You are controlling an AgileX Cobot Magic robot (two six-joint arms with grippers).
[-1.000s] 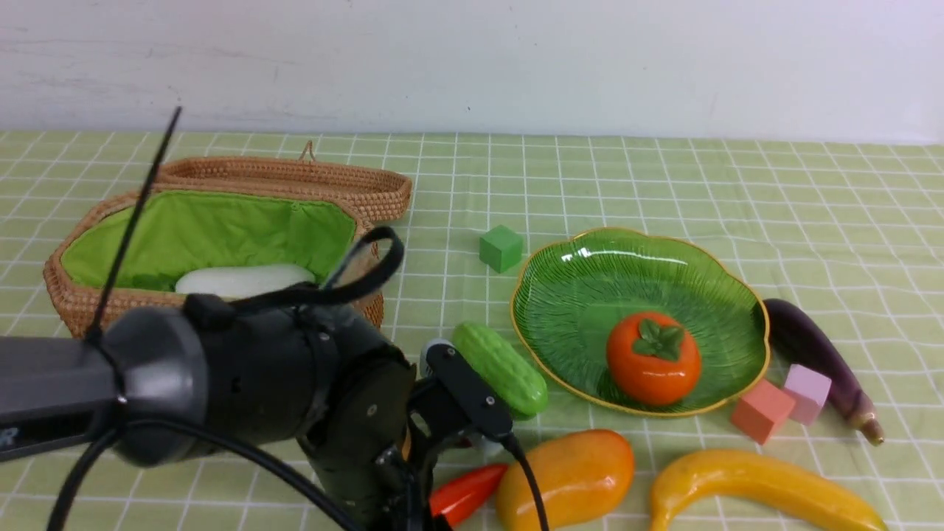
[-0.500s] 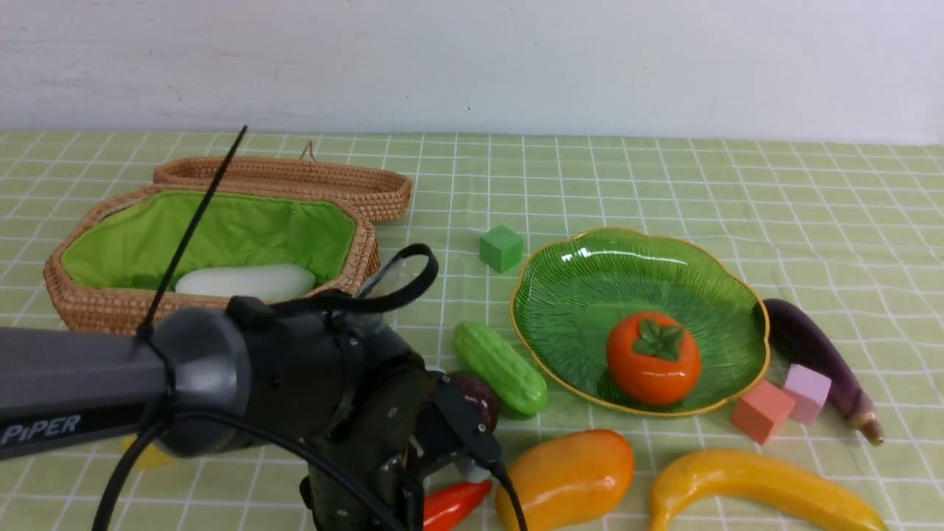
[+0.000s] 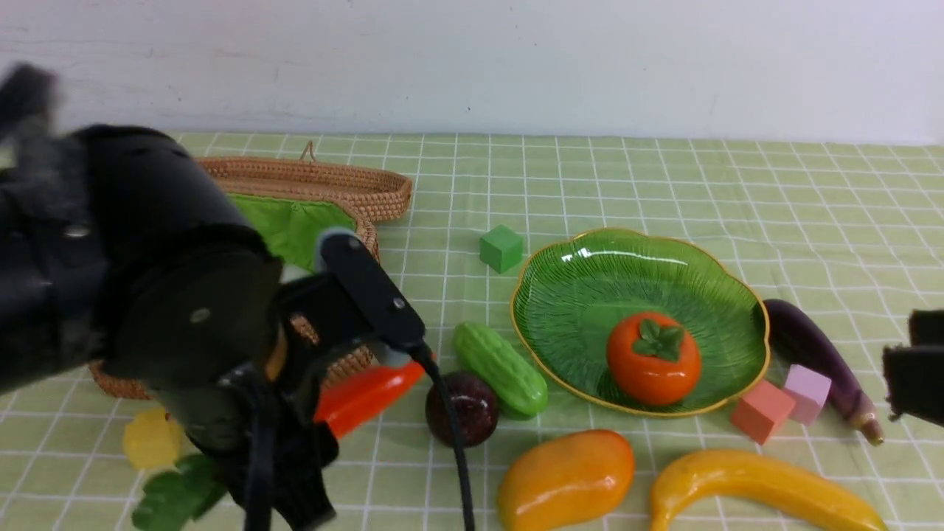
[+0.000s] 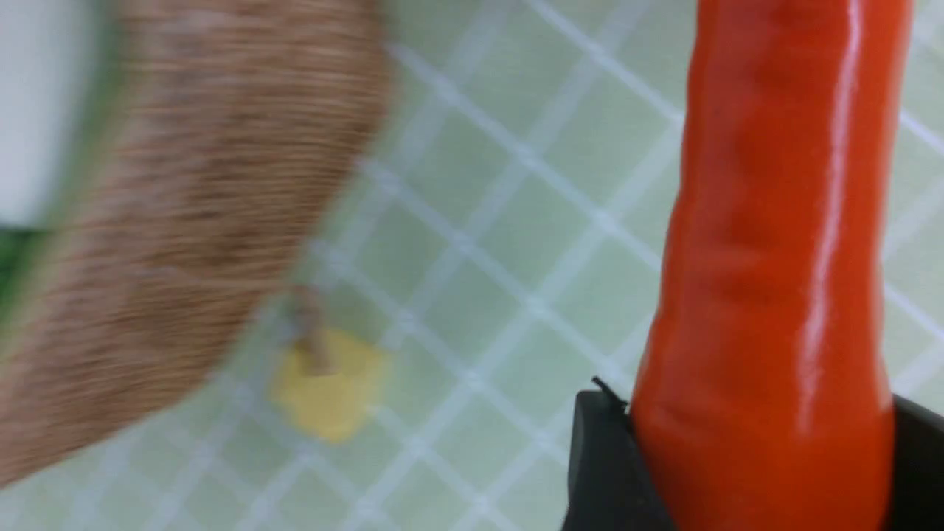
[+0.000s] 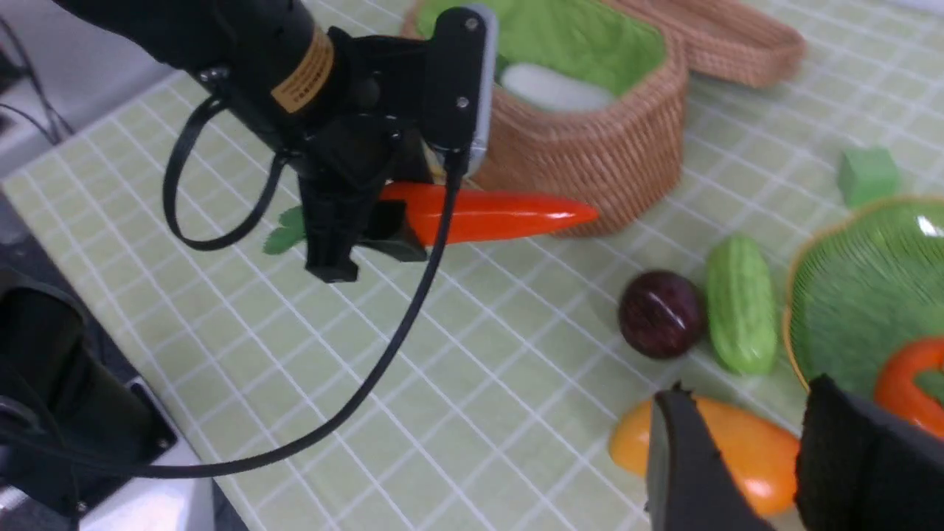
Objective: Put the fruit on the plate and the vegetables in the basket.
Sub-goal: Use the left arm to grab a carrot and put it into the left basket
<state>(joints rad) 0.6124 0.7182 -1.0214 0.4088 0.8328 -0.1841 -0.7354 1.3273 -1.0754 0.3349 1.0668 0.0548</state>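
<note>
- The left arm fills the left foreground of the front view, its wrist bent down in front of the large tan woven wicker basket with bright green lining
- Its jaws are clamped on the thick end of the long glossy red-orange toy carrot, which lies roughly level, clear of the green checked cloth surface, with its tip towards the dark purple toy ball
- Only the black tips of the right arm show at the front view's right edge; its wrist view shows the jaws partly apart with nothing between them, above the orange-yellow toy mango
- The left arm hides most of the basket's inside from the front; the left wrist view is blurred
- A green leafy piece is half covered by the arm, and it belongs to the carrot
- The basket holds the white toy radish
- The shallow green glass plate with a gold scalloped rim holds the round orange toy fruit with a green cap
</note>
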